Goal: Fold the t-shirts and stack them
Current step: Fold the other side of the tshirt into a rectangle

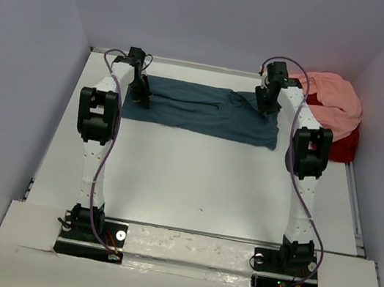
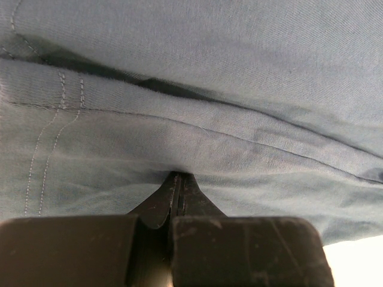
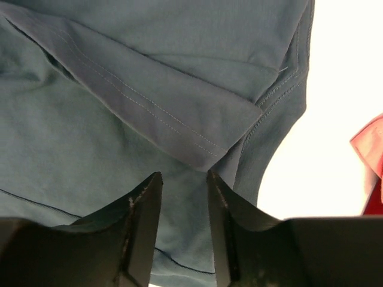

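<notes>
The dark teal-blue t-shirt (image 1: 205,110) lies as a long folded band across the far part of the table. My left gripper (image 1: 140,93) is at its left end. In the left wrist view the gripper (image 2: 177,175) has its jaws pressed together, with the shirt's cloth (image 2: 197,89) puckered at the tips. My right gripper (image 1: 266,104) is at the shirt's right end. In the right wrist view it (image 3: 183,176) is open, just above a folded sleeve (image 3: 161,107). The salmon pink shirt (image 1: 333,100) lies heaped on the red shirt (image 1: 346,145) at the far right.
The white table (image 1: 200,182) is walled by grey panels at the left, back and right. The pile of pink and red shirts sits close behind my right arm (image 1: 309,153). A red edge (image 3: 371,161) shows at the right of the right wrist view.
</notes>
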### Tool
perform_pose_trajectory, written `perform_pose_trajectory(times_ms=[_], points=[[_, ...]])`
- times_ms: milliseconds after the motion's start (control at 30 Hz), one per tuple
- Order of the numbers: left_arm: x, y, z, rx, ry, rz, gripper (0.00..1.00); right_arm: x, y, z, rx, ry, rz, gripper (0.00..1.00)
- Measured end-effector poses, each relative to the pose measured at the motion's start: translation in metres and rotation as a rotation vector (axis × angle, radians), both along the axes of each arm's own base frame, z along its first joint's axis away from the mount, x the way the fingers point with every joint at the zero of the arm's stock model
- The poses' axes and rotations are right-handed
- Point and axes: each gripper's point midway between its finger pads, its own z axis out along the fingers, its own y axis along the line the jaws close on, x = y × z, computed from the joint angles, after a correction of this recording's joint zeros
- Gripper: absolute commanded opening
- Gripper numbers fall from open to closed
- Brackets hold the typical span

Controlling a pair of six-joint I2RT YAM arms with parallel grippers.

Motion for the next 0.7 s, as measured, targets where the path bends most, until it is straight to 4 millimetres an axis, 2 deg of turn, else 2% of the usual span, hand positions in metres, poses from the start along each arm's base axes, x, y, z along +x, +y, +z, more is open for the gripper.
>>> perform_pose_trajectory(times_ms=[100, 200, 300, 467, 600, 633, 700], points=[[0.0, 0.0, 0.0, 0.0, 0.0, 0.0, 0.0, 0.003, 0.0, 0.002, -0.002, -0.01, -0.001, 0.39], [0.0, 0.0, 0.0, -0.001, 0.0, 0.0, 0.0, 0.005, 0.0, 0.0, -0.005, -0.013, -0.003, 0.49], [0.0, 0.0, 0.0, -0.001, 0.0, 0.0, 0.0, 0.005, 0.0, -0.006, -0.01, -0.002, -0.002, 0.5], [0.001, 0.0, 0.0, -0.001, 0.004, 0.0, 0.0, 0.004, -0.001, -0.015, -0.016, 0.014, -0.002, 0.37], [0.001, 0.0, 0.0, -0.001, 0.007, 0.0, 0.0, 0.004, -0.002, -0.018, -0.023, 0.018, -0.001, 0.2], [0.001, 0.0, 0.0, -0.001, 0.007, 0.0, 0.0, 0.004, -0.002, -0.018, -0.024, 0.019, -0.002, 0.12], [0.001, 0.0, 0.0, -0.001, 0.008, 0.0, 0.0, 0.006, -0.002, -0.018, -0.025, 0.016, -0.003, 0.09]])
